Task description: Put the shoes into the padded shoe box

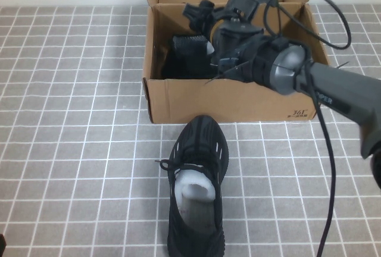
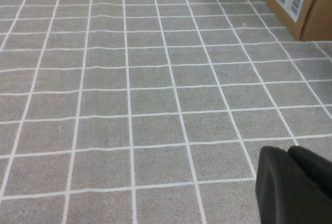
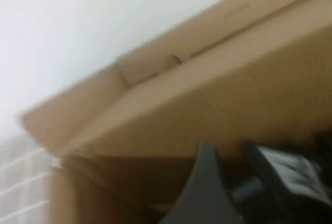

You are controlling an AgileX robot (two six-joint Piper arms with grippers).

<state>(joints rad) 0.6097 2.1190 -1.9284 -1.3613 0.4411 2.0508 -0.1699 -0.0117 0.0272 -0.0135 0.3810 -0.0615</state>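
Our left gripper (image 2: 293, 182) rests low over the tiles, grip unreadable. 1 shoe (image 1: 196, 194) waits before the box (image 1: 229, 99); 1 (image 1: 187, 55) lies inside under our right gripper (image 1: 199, 16), grip unreadable; withdrawing might snag it.

the right hand (image 1: 199, 16) and arm hide most of the boxed shoe (image 1: 187, 52).

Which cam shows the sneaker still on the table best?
High view: the sneaker lies whole in front of the shoe box, white stuffing showing. Neither wrist view shows it. The right gripper is over the box; the left gripper is low over bare tiles.
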